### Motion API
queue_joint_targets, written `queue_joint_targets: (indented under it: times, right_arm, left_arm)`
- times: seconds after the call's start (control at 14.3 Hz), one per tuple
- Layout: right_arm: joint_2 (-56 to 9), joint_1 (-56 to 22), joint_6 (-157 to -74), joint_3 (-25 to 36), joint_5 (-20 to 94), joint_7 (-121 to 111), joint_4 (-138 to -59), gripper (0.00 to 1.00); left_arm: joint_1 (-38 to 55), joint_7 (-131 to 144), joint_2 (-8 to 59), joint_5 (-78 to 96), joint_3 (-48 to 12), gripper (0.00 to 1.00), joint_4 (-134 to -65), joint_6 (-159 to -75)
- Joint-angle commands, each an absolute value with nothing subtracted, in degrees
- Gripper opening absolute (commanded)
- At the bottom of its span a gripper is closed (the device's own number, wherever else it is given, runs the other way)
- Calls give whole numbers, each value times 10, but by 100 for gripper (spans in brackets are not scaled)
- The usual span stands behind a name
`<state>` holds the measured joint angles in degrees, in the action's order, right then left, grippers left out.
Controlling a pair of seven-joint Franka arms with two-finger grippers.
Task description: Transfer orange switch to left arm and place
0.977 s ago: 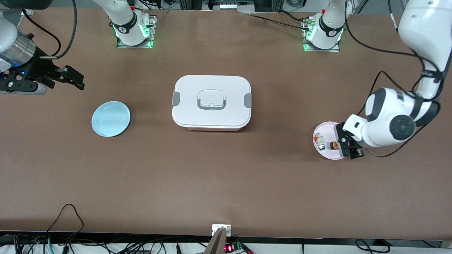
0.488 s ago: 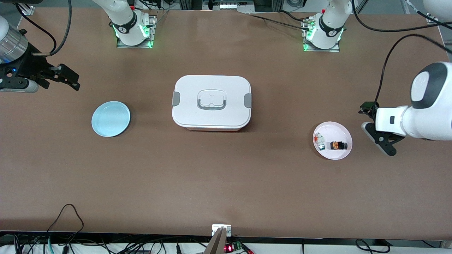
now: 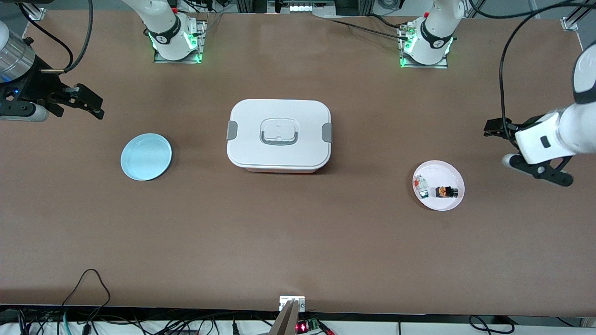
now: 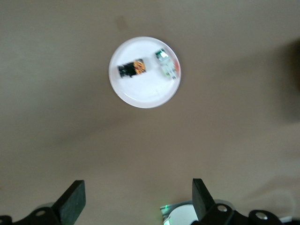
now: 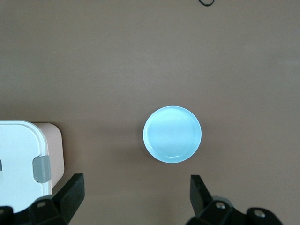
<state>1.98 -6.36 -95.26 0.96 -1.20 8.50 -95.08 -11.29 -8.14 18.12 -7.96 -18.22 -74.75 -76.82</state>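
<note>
The orange switch (image 3: 446, 191) lies on its side on a small white plate (image 3: 440, 202) toward the left arm's end of the table. It also shows in the left wrist view (image 4: 132, 70) on that plate (image 4: 140, 96). My left gripper (image 3: 542, 170) is open and empty, up in the air over bare table beside the plate; its own view (image 4: 137, 187) shows the fingers wide apart. The white box (image 3: 279, 135) stands at the table's middle. My right gripper (image 3: 91, 104) is open and empty (image 5: 136, 183), over bare table near the right arm's end.
Small red-white-green parts (image 3: 422, 186) share the white plate with the switch. An empty light blue plate (image 3: 146, 156) lies between the box and the right gripper, also in the right wrist view (image 5: 172, 134). Cables hang along the table's near edge.
My left gripper has risen from the white plate and swung out toward the left arm's end of the table, empty. The switch stays on the plate. My right gripper has barely moved.
</note>
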Motion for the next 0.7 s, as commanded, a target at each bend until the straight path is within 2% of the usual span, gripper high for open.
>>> queue_joint_targets:
  times: [0.0,0.14,0.21,0.35,0.63]
  right_arm:
    - [20,-63,-946,11,-11,87,-940,100]
    - [20,-62,-946,11,-11,87,-940,100]
    - [20,-63,-946,11,-11,87,-940,100]
    - [19,-64,-948,11,-11,88,-940,100]
    - [20,-65,-947,10,-11,88,-940,100]
  left_arm:
    - [1,-35,120,-44,-35,100,-813,-831]
    - [41,-28,50,-19,25,100,-923,-937]
    - [45,-18,21,-20,30,100,-964,-972]
    - [39,-16,-24,-21,28,100,-1026,-989]
    - [27,-15,-32,-22,-1,100,-1034,-995]
